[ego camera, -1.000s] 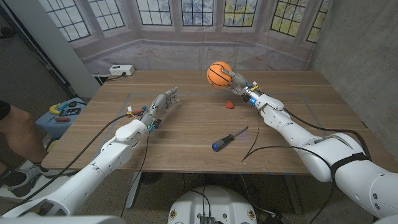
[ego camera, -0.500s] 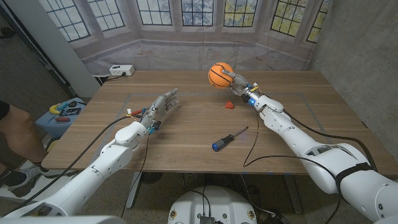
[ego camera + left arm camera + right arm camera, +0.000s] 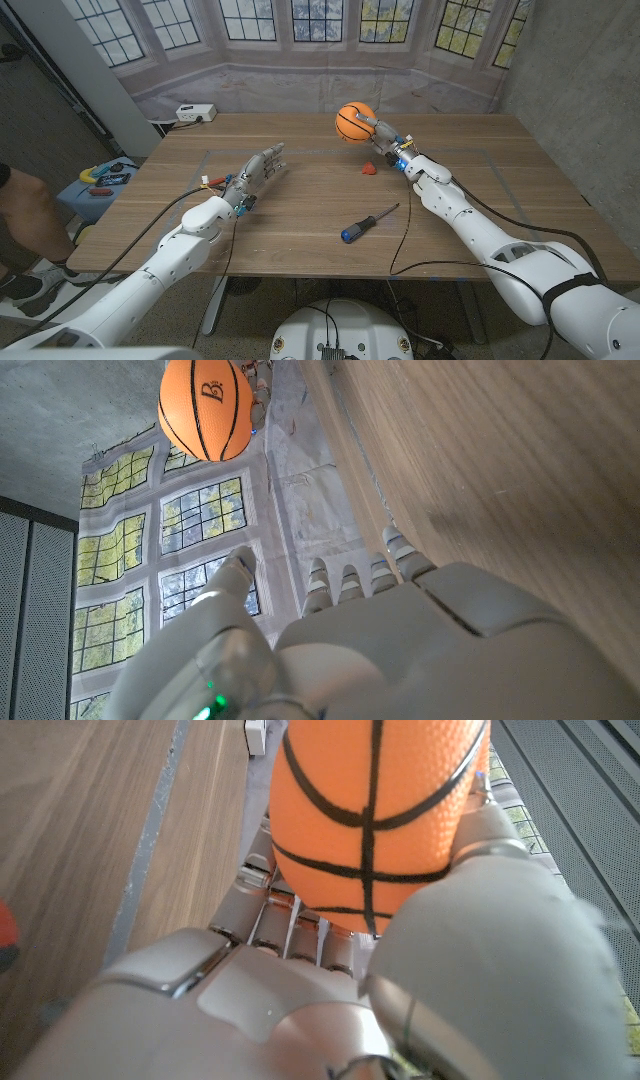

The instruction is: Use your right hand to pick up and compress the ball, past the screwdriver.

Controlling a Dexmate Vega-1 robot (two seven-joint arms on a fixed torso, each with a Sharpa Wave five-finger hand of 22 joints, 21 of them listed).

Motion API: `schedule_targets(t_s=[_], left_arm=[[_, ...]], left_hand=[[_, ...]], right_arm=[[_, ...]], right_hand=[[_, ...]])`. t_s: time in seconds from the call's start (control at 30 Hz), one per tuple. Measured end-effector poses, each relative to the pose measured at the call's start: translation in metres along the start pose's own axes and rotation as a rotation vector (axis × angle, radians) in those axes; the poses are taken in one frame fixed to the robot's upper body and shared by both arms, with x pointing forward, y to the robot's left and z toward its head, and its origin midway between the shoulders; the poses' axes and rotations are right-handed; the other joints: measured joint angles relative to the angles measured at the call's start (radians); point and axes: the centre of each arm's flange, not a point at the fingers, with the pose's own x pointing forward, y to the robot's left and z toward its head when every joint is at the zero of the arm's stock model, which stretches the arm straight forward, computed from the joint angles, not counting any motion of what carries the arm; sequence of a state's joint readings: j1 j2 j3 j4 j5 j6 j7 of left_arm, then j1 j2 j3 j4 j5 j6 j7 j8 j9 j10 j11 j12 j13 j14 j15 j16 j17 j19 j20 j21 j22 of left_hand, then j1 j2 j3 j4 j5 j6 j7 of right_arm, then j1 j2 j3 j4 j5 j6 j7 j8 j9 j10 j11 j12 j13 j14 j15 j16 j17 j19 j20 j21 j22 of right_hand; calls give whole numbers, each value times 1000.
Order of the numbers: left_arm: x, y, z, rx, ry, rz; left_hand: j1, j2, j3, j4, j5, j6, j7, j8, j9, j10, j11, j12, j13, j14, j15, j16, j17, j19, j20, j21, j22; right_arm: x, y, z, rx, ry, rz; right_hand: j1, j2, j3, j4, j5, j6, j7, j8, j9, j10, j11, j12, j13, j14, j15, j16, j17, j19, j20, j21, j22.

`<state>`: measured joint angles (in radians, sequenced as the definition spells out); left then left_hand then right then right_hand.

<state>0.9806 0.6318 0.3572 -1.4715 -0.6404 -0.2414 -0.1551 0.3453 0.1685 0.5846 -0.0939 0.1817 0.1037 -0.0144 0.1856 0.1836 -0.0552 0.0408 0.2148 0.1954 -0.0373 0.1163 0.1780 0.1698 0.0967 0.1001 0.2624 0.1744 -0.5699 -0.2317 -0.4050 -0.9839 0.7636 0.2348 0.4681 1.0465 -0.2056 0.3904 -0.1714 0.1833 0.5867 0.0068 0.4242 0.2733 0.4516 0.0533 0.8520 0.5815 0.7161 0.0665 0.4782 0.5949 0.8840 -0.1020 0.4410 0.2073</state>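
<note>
Partly hidden ball in right robot hand

One orange ball can be seen. One screwdriver with a blue handle is counted on one wooden table. One small red thing is seen too. Two robot hands are counted: the left hand and the right hand.
</note>
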Motion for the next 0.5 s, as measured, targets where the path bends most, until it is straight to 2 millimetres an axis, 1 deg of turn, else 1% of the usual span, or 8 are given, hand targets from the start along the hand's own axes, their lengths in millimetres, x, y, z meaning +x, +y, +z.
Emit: schedule_targets(t_s=[0.17, 0.2, 0.23, 0.27, 0.33, 0.37, 0.43, 0.5], left_arm=[[0, -1, 1, -4, -3, -12], [-2, 5, -1, 3, 4, -3], [-2, 5, -1, 2, 3, -4], [-2, 5, 0, 1, 1, -7], [-3, 9, 0, 5, 2, -4], [-3, 9, 0, 5, 2, -4], [-3, 11, 1, 6, 1, -2], [-3, 12, 1, 5, -1, -1]], left_hand=[[0, 0, 3, -3, 0, 6, 6, 0, 0, 6, 6, 0, 0, 0, 0, 0, 0, 0, 0, 0, 0], [0, 0, 3, -3, 0, 7, 7, 3, 0, 6, 6, 0, 0, 2, -2, 0, 0, 0, 0, 0, 0], [0, 0, 3, -3, 0, 7, 7, 7, 0, 8, 3, 2, 0, 4, -4, 0, 0, 0, 0, 0, 0], [0, 0, 3, -3, 0, 7, 7, 8, 0, 9, 2, 4, 0, 5, -6, 0, 0, 0, 0, 0, 0], [0, 0, 3, -3, 0, 7, 7, 8, 0, 11, 0, 4, 0, 5, -6, 0, 0, 1, -1, 0, 0], [0, 0, 3, -3, 0, 8, 7, 8, 0, 11, 0, 4, 0, 5, -6, 0, 0, 4, -4, 0, 0], [0, 0, 3, -3, 0, 13, 2, 8, 0, 11, 0, 4, 0, 5, -6, 0, 0, 5, -5, 0, 0], [0, 0, 3, -3, 0, 18, 7, 8, 0, 11, 0, 4, 0, 5, -6, 0, 0, 5, -5, 0, 0]], right_arm=[[0, 8, -2, 6, -8, 15], [0, 1, -3, 7, -3, -54], [0, 2, -3, 8, -4, -52], [0, 5, -4, 10, -6, -48], [0, 3, -5, 15, -4, -79], [0, 4, -5, 15, -5, -78], [1, 4, -6, 20, -4, -95], [1, 5, -7, 23, -3, -102]], right_hand=[[17, -17, 1, -1, 6, 26, 4, 13, -4, 20, -2, 15, -2, 32, 3, 6, 0, 9, -2, 27, 1], [21, -22, 1, -1, 6, 34, 2, 16, -5, 23, 1, 15, -2, 37, 6, 8, 0, 13, 2, 32, 3], [23, -23, 1, -1, 6, 41, 3, 19, -5, 25, 3, 15, -5, 46, 6, 8, 0, 13, 2, 37, 5], [29, -29, 1, -1, 6, 52, 2, 21, -6, 35, 1, 15, -8, 56, 5, 8, 0, 23, -1, 43, 5], [40, -41, 1, -1, 9, 66, 6, 32, -10, 54, 0, 15, -10, 72, 10, 8, 0, 25, 0, 59, 5], [46, -46, -1, -4, 11, 81, 5, 37, -11, 63, 1, 15, -11, 82, 11, 8, 0, 36, 0, 68, 8], [53, -53, -1, -4, 13, 96, 7, 45, -11, 75, 6, 15, -13, 89, 14, 8, 14, 38, -2, 82, 8], [61, -61, -1, -4, 17, 104, 12, 54, -11, 83, 7, 15, -16, 94, 16, 6, 17, 38, -2, 93, 9]])
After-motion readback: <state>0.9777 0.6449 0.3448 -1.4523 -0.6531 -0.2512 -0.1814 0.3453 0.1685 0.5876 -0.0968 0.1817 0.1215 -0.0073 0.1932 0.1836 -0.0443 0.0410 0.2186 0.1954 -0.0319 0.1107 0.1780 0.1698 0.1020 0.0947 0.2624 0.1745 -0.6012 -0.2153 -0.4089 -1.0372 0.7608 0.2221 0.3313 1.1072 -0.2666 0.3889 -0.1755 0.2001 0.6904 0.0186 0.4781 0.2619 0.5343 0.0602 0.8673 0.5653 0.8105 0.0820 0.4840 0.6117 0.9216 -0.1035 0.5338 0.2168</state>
